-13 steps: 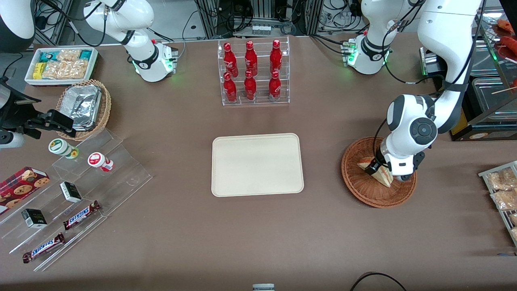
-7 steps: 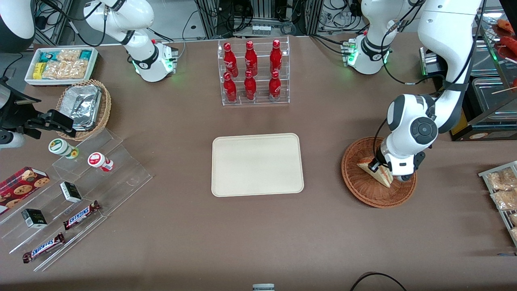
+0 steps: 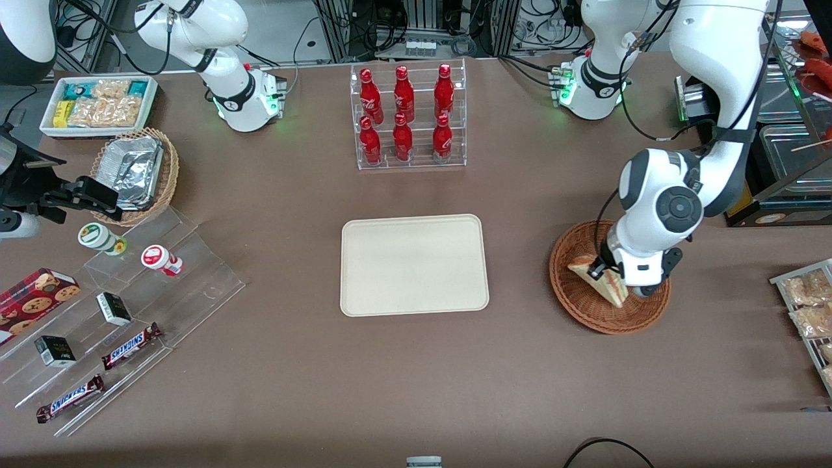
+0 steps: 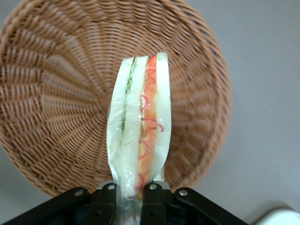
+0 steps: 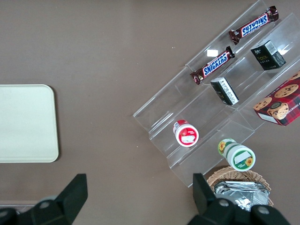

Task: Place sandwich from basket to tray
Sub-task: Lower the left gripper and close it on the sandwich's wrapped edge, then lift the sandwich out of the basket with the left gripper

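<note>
The sandwich is a plastic-wrapped wedge of white bread with red and green filling. My left gripper is shut on it, its black fingers clamped on the wedge's wide end. The sandwich hangs just above the reddish-brown wicker basket, which fills the left wrist view. The cream tray lies bare at the table's middle, toward the parked arm from the basket, and shows in the right wrist view.
A clear rack of red bottles stands farther from the front camera than the tray. Acrylic steps with candy bars and cups, a tan basket with foil containers and a white snack box lie toward the parked arm's end. Bagged snacks lie at the working arm's end.
The gripper has risen slightly and shifted toward the tray with the sandwich, lifting it off the basket floor.
</note>
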